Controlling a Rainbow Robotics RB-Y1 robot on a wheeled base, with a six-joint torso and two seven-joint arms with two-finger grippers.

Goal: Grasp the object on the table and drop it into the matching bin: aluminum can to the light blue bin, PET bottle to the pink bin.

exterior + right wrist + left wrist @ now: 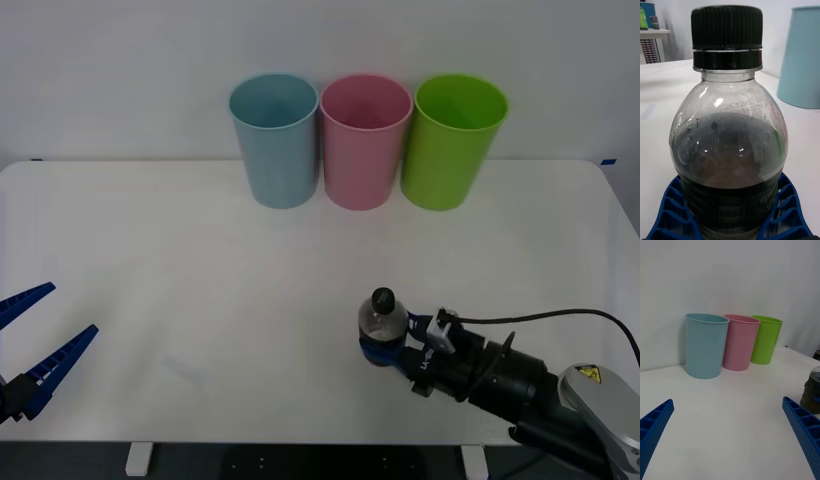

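- Two blue fingers of the right tool (378, 348) grip the PET bottle (382, 318) low on its body, upright just above the bench (200, 280).
- The left tool (35, 335) rests open at the near left edge.

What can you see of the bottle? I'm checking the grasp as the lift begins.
The bottle is small, clear plastic, with a ribbed black screw cap and a dark lower body. It is held upright just above the white table, near the front edge on the robot's right, well short of the three bins. The right gripper has its blue ribbed jaws around the bottle's lower body, one on each side. Nothing else touches it.
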